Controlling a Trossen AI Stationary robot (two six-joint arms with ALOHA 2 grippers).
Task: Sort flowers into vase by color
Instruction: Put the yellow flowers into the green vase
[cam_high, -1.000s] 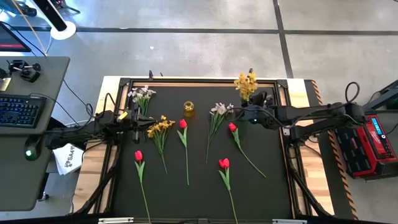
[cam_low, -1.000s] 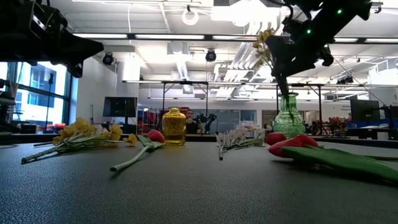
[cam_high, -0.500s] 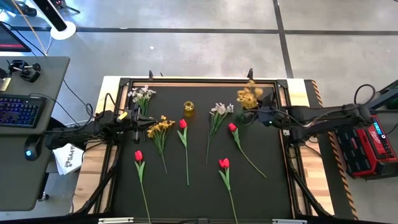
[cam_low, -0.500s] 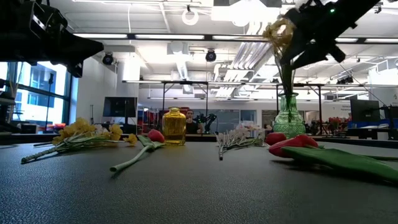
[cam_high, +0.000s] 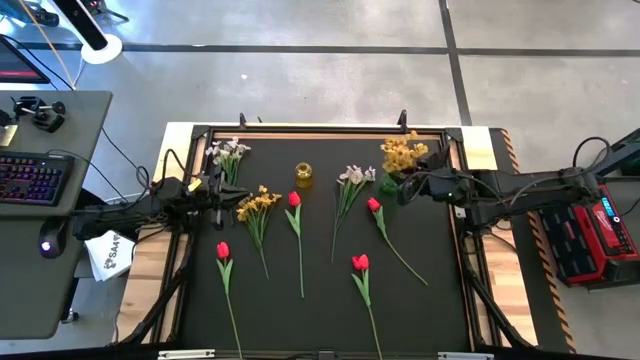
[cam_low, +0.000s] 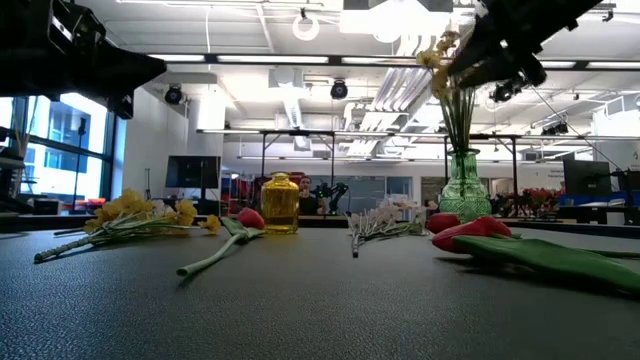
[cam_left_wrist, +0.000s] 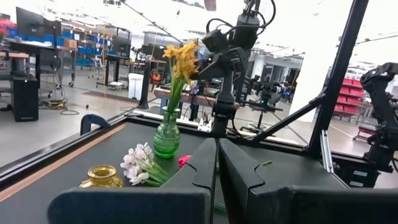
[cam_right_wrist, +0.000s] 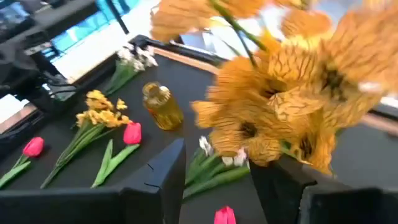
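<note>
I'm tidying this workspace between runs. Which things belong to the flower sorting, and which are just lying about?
Job:
yellow spray in green vase
yellow vase
red tulips
white sprays
loose yellow spray

Lying about:
keyboard
red case

Bright overhead lighting; nearby yellow blossoms blurred.
</note>
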